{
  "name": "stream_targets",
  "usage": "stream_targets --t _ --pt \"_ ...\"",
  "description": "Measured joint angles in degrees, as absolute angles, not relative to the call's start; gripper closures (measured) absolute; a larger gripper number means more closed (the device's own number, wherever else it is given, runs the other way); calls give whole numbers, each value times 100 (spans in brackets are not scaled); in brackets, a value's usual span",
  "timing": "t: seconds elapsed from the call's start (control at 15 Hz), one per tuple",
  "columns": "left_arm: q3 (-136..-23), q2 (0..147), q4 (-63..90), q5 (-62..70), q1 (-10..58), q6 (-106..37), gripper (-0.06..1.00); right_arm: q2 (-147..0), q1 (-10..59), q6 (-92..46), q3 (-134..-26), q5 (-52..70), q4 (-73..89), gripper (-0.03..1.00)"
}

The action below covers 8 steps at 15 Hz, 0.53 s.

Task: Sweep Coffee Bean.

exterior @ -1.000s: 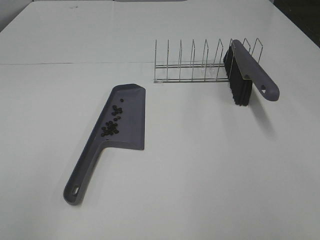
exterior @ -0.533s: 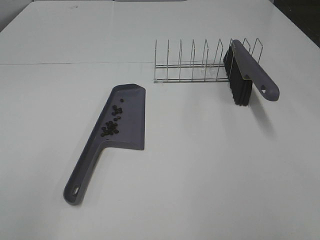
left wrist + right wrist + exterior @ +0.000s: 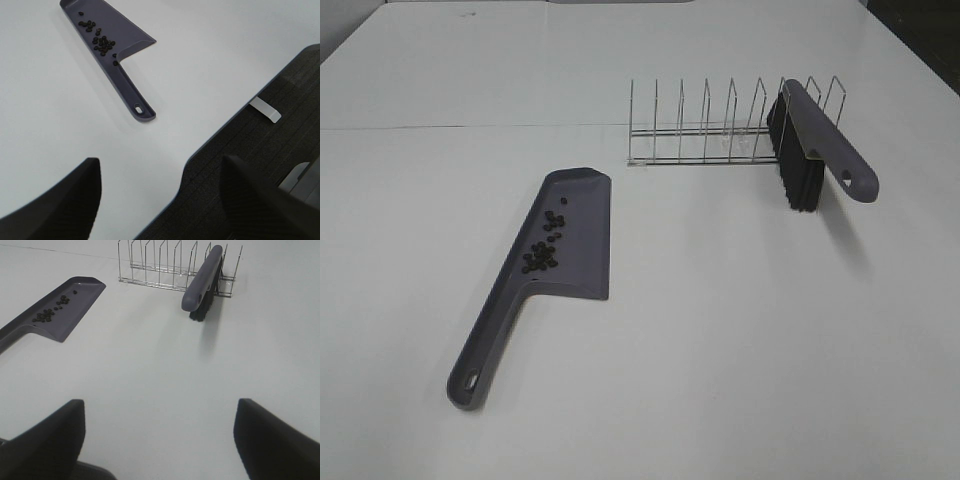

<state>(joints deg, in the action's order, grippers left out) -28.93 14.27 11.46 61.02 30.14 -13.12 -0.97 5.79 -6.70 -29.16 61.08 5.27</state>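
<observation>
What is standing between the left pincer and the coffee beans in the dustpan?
Nothing visible. In the left wrist view, only bare white table lies between the open left pincer and the dustpan holding the coffee beans. The brush leans in the wire rack, well off to the side.

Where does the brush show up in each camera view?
Exterior high: brush upper right, leaning in the wire rack's right end.
Left wrist: not in view.
Right wrist: brush near the top, at the rack's end.
Shared landmark: the dustpan holding coffee beans.
</observation>
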Motion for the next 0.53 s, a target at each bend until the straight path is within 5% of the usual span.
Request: stream_targets --t 0.27,0.53 --pt "-2893 1364 1146 6102 2762 -1318 32 -97 579 -665 -2916 6108 527 20" --pt "-2893 791 1146 6102 1226 -1318 32 -97 579 -665 -2916 6108 527 20"
